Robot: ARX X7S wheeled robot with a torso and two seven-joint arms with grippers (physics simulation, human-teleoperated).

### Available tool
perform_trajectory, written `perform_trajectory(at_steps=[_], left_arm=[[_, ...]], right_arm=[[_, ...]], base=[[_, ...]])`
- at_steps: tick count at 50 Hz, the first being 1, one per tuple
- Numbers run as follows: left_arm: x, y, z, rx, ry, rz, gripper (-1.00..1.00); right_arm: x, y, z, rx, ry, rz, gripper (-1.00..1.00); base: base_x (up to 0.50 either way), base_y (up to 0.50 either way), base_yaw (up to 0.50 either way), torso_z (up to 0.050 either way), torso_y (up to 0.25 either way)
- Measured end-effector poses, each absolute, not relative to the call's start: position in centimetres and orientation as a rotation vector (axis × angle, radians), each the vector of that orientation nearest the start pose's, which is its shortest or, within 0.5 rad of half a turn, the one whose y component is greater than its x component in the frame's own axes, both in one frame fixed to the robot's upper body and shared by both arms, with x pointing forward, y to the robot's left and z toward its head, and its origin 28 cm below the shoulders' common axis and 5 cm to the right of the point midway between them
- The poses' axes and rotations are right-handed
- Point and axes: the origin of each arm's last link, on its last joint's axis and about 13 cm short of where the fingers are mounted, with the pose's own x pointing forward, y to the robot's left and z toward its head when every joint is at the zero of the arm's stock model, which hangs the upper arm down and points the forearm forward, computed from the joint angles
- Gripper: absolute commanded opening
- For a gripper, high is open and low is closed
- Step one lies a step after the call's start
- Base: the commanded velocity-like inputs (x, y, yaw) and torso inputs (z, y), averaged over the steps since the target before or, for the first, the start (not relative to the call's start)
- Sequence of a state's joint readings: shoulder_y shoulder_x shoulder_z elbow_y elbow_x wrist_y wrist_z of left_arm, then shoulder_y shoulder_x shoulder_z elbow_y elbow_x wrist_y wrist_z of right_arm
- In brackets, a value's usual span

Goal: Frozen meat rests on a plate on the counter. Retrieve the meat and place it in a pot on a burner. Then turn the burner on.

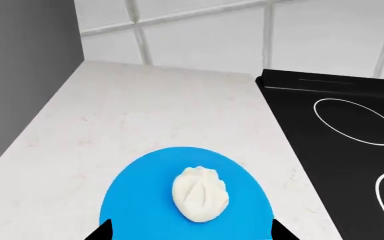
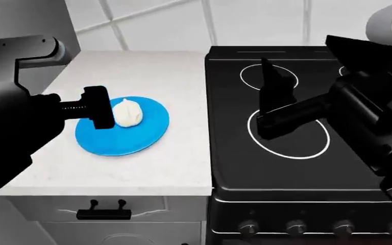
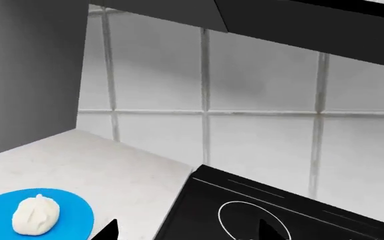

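Note:
The frozen meat (image 1: 201,194), a pale cream lump, lies on the blue plate (image 1: 138,200) on the white counter (image 1: 145,115). My left gripper (image 1: 190,236) is open just short of it, its two black fingertips (image 1: 102,232) set wide over the plate's near edge. In the head view the left gripper (image 2: 107,108) sits close against the left side of the meat (image 2: 128,113). My right gripper (image 2: 277,97) hangs open above the black cooktop, over a white-ringed burner (image 2: 289,133), holding nothing. The right wrist view shows the meat (image 3: 36,215) and plate (image 3: 72,212) off to one side. The pot is out of view.
A grey wall panel (image 1: 25,75) borders the counter beside the plate. A tiled wall (image 2: 250,23) runs behind. The cooktop (image 2: 285,168) adjoins the counter, with knobs (image 2: 250,227) along its front. My right arm (image 2: 373,112) covers the cooktop's right part.

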State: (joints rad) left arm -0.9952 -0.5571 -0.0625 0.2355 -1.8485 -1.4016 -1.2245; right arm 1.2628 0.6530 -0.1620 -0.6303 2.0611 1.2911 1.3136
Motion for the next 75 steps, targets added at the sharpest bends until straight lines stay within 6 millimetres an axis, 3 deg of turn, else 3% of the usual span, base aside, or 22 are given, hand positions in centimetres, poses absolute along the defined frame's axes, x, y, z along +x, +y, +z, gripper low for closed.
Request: perform_trajectory(at_steps=[18, 41, 52, 75], left_arm=[[24.8, 26.1, 29.0, -0.087, 0.315, -0.075, 1.00], [32.2, 25.0, 27.2, -0.093, 0.538, -0.138, 1.00], [34.6, 24.6, 26.5, -0.084, 0.583, -0.132, 1.00], [35.8, 24.6, 24.5, -0.055, 0.636, -0.113, 1.00]], right_arm=[[16.9, -11.7, 33.0, -0.247, -0.132, 0.246, 1.00], [18.0, -12.0, 32.4, -0.226, -0.103, 0.251, 1.00], [18.4, -12.1, 32.2, -0.215, -0.093, 0.248, 1.00], [18.3, -12.3, 32.5, -0.211, -0.097, 0.249, 1.00]], base=[[0.10, 0.01, 0.00, 0.000, 0.001], [0.00, 0.00, 0.00, 0.000, 0.000], [0.00, 0.00, 0.00, 0.000, 0.000], [0.00, 0.00, 0.00, 0.000, 0.000]])
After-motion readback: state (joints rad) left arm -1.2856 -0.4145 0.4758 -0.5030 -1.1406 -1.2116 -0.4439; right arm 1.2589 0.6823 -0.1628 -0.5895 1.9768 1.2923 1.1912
